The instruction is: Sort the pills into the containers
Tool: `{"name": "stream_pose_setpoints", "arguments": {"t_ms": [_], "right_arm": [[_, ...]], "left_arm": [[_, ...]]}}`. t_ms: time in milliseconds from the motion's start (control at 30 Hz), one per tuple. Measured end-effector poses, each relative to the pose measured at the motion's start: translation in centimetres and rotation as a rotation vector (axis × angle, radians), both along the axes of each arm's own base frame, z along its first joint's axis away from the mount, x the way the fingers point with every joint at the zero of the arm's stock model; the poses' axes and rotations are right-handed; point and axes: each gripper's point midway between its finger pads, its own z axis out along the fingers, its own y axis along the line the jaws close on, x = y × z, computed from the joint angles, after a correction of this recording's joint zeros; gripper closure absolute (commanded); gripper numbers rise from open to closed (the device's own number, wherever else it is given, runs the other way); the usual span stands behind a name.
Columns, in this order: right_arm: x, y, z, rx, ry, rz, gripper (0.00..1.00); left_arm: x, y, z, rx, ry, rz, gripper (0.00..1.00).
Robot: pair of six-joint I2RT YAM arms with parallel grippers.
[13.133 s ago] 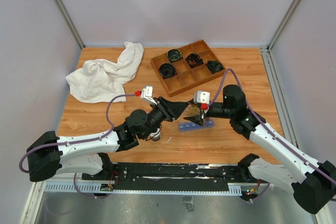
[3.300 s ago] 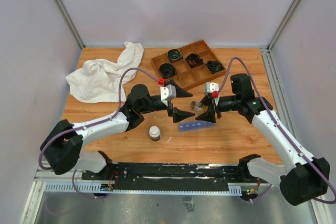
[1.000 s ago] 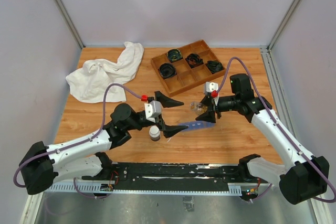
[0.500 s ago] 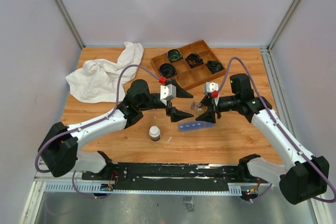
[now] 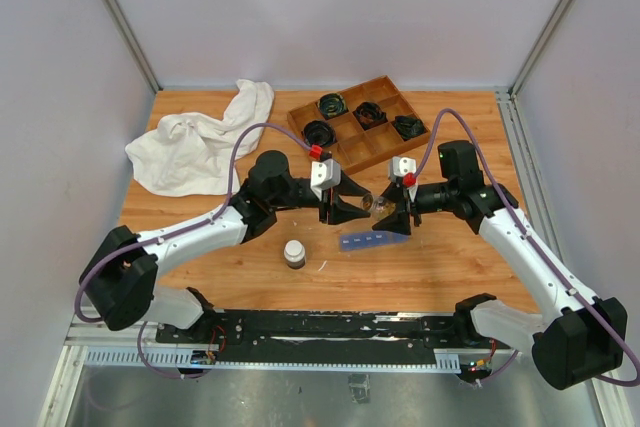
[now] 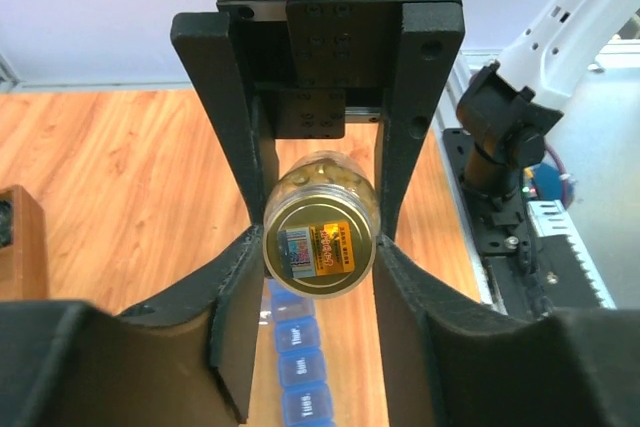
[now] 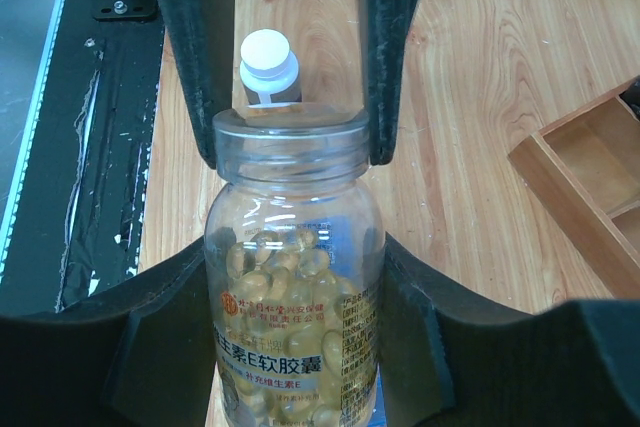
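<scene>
Left fingers (image 6: pixel 232 322): narrowed onto the top end of the clear pill bottle (image 7: pixel 290 247), one on each side of its rim, and they look to be touching it. Whether a lid is on, I cannot tell.

Right fingers (image 7: pixel 165 342): clamped round the bottle's body.

The pills (image 7: pixel 285 282) are all inside the bottle, which is held level in the air between the two sets of fingers. The blue organizer strip (image 5: pixel 373 240) lies on the tabletop (image 5: pixel 224 257) just below them.

Risks:
- The left grip is on the rim only, so an off-centre squeeze could slip or twist the bottle in the right fingers.
- Opened while level, the bottle could spill pills past the strip.

Pose: the left arm reaches rightward with its wrist level. The right arm is bent at the elbow, fingers pointing left, so the two meet nose to nose.
</scene>
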Motion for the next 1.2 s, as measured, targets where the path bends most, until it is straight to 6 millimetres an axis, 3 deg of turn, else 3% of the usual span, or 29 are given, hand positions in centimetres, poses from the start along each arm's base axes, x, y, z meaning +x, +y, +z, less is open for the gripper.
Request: {"name": "stream_pose_setpoints", "arguments": {"t_ms": [100, 233, 633, 833, 900, 1033, 1200], "right_arm": [[-0.02, -0.01, -0.03, -0.001, 0.002, -0.001, 0.99], [-0.03, -0.01, -0.02, -0.001, 0.001, 0.000, 0.99], [-0.24, -0.05, -0.09, -0.003, 0.014, 0.002, 0.99], [-0.17, -0.02, 0.02, -0.001, 0.010, 0.002, 0.99], [-0.12, -0.04, -0.02, -0.003, 0.010, -0.001, 0.99], [-0.11, -0.05, -0.03, -0.004, 0.009, -0.001, 0.99], [-0.13, -0.04, -0.02, -0.003, 0.010, 0.000, 0.99]], "left_arm": [[-0.08, -0.02, -0.05, 0.001, 0.026, 0.000, 0.81], [-0.11, -0.03, 0.05, -0.003, 0.089, 0.011, 0.99], [-0.68, -0.08, 0.27, -0.122, 0.485, 0.344, 1.00], [-0.38, -0.04, 0.48, -0.181, 0.647, 0.430, 0.99], [-0.34, -0.05, 0.45, -0.187, 0.673, 0.438, 0.93], [-0.32, -0.05, 0.40, -0.190, 0.689, 0.444, 0.54], [-0.39, -0.10, 0.70, -0.200, 0.694, 0.438, 0.18]]}}
